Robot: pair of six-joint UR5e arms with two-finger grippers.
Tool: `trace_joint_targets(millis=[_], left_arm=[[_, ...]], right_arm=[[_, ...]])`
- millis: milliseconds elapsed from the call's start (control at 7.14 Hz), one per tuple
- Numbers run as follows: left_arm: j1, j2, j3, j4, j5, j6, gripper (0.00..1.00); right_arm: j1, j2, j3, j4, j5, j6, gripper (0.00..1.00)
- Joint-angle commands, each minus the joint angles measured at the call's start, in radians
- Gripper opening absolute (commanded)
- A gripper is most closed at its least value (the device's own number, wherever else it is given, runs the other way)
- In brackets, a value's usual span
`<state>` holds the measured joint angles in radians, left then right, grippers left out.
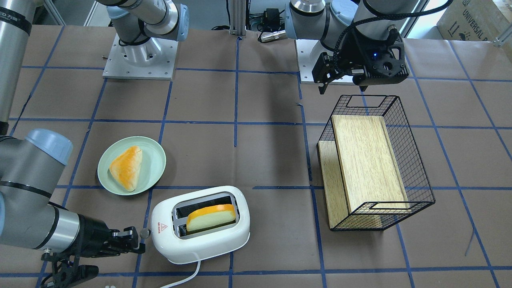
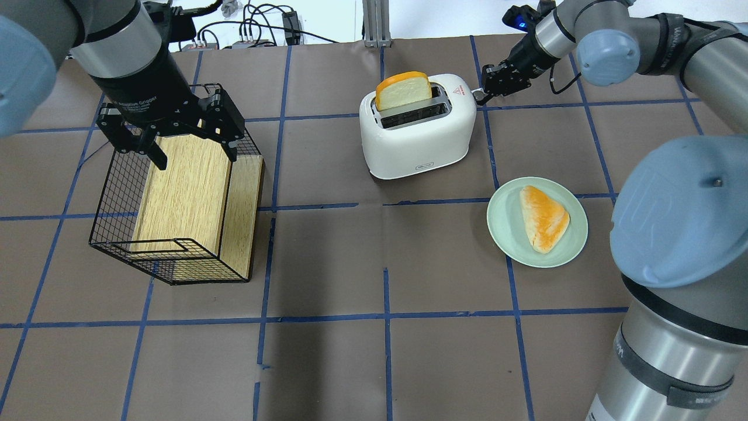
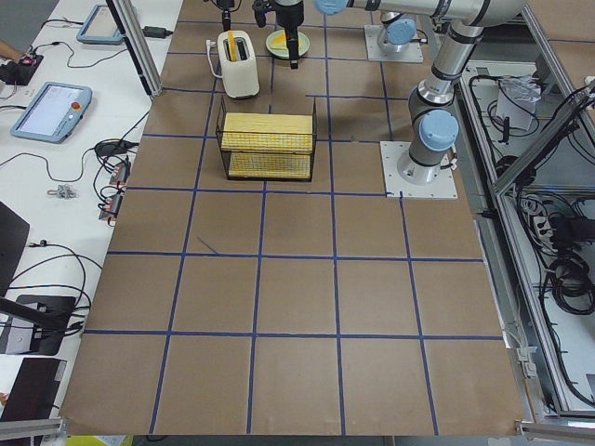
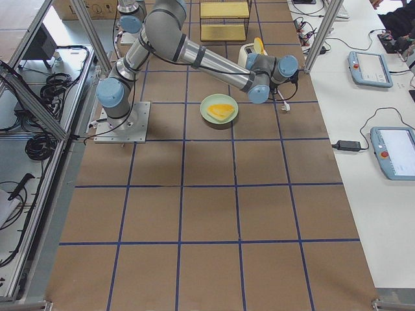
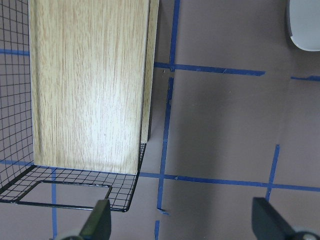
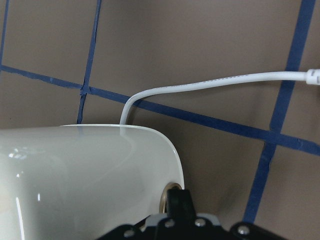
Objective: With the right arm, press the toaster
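Right gripper [image 1: 135,238], jaws together, touches the knob [image 1: 144,233] at the toaster [image 1: 208,240] end; left gripper [image 2: 193,153], jaws wide, is well apart.

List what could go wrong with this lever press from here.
1. The right hand sits at only the small lever knob; it may slip off.
2. The toaster stands loose on the table, so an off-centre push could tip or slide it.
3. The cord trails close by and might snag.

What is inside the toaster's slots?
One orange-crusted bread slice stands in the toaster's slot farther from the robot, sticking up. The other slot looks empty; its bottom is hidden.
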<state>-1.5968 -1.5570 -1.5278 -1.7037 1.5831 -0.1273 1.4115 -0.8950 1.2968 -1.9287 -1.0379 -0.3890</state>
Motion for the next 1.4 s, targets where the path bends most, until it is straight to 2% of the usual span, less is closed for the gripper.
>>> trace_joint_targets(millis=[0, 140, 280, 560, 700, 840, 980, 1260], left_arm=[[0.0, 0.0, 0.0, 0.001, 0.0, 0.0, 1.0], [0.0, 0.0, 0.0, 0.001, 0.0, 0.0, 1.0], [0.0, 0.0, 0.0, -0.001, 0.0, 0.0, 1.0], [0.0, 0.0, 0.0, -0.001, 0.0, 0.0, 1.0], [0.0, 0.0, 0.0, 0.001, 0.0, 0.0, 1.0], [0.0, 0.0, 0.0, 0.001, 0.0, 0.0, 1.0], [0.0, 0.0, 0.0, 0.001, 0.0, 0.0, 1.0], [0.0, 0.0, 0.0, -0.001, 0.0, 0.0, 1.0]], right_arm=[[0.03, -0.065, -0.11, 0.008, -0.27, 0.016, 0.96], [0.105, -0.109, -0.181, 0.148, -0.486, 0.027, 1.0], [0.136, -0.128, -0.236, 0.204, -0.613, 0.027, 1.0], [0.141, -0.203, -0.228, 0.23, -0.575, 0.033, 1.0], [0.135, -0.282, -0.208, 0.389, -0.571, 0.033, 1.0], [0.13, -0.356, -0.186, 0.487, -0.571, 0.05, 1.0], [0.133, -0.431, -0.13, 0.523, -0.532, 0.108, 1.0], [0.136, -0.624, 0.093, 0.516, -0.53, 0.148, 1.0]])
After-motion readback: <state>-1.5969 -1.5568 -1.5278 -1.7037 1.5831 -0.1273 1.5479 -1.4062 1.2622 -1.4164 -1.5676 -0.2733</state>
